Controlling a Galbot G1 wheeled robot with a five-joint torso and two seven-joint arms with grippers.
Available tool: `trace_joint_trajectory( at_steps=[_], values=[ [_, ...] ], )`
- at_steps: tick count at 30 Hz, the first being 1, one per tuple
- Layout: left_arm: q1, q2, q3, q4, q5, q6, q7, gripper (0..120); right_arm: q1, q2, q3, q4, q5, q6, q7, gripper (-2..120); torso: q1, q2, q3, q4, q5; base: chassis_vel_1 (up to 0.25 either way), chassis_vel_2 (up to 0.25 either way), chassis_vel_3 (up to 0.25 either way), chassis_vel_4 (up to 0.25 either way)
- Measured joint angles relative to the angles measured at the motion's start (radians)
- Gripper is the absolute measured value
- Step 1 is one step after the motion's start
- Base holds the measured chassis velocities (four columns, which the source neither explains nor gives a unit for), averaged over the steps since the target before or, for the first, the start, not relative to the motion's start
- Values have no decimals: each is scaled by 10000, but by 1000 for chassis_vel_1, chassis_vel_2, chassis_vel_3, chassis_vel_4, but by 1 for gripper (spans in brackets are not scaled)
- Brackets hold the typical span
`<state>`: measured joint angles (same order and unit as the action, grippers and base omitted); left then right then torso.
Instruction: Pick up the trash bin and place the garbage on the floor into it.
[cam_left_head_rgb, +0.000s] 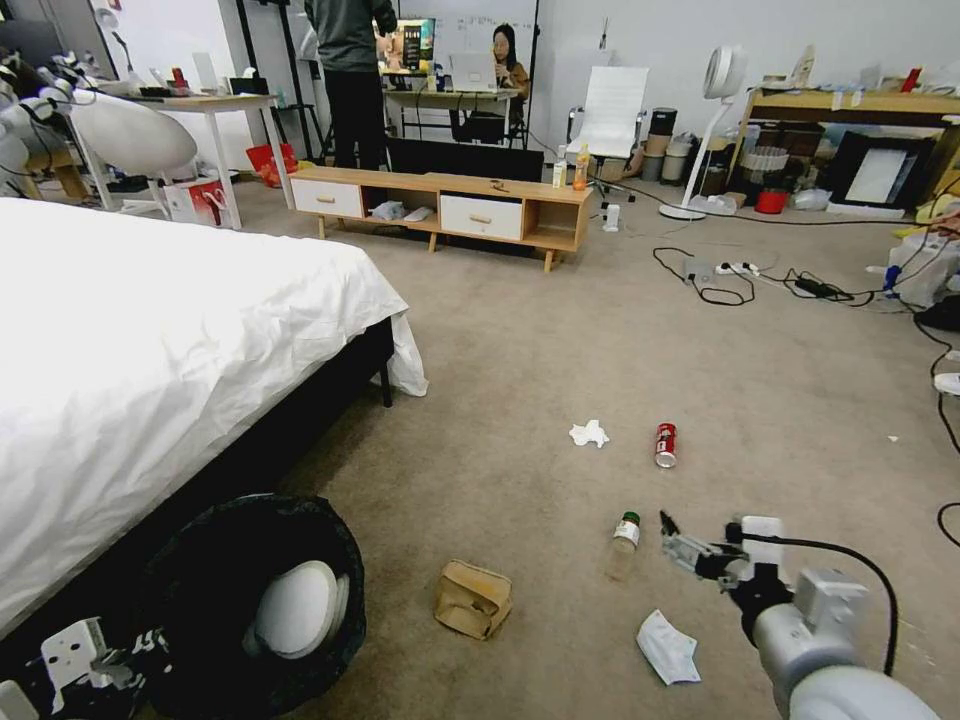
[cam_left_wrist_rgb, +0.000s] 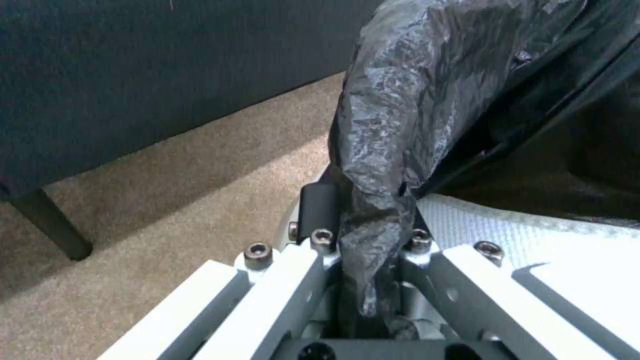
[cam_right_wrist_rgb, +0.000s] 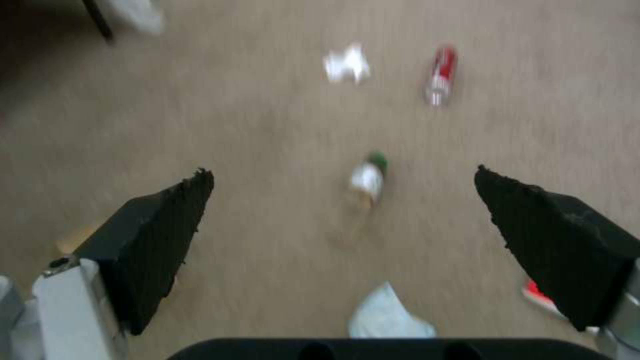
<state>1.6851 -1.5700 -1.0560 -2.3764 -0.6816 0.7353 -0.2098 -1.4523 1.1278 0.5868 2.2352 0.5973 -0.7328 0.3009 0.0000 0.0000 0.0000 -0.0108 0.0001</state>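
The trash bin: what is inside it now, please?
Inside the trash bin, held tilted by the left gripper, only the black bag and white round throwaway items show. White garbage is visible; the near inner wall is hidden by the rim.
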Motion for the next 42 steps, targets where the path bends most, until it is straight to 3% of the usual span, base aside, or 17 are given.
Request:
trace_joint_trajectory(
  at_steps=[6,12,19,42],
  values=[
    [-25,-4,-70,26,7,0,7,2,287,-554,-379,-1170,-51,-193,114,100,0,0,0,-1,-1,0,0,0,0],
    [-54,-12,-103,69,12,0,11,2,408,-608,-658,-2073,-260,-160,92,100,0,0,0,-3,0,0,0,0,0],
    [-67,-23,-125,128,45,0,20,2,696,-483,-1091,-3294,-455,-92,64,100,0,0,0,-2,-1,0,0,0,0],
    [-103,-47,-118,268,142,0,39,2,1252,369,-1976,-5519,-1034,412,-120,100,0,0,0,-1,-2,0,0,0,0]
  ],
)
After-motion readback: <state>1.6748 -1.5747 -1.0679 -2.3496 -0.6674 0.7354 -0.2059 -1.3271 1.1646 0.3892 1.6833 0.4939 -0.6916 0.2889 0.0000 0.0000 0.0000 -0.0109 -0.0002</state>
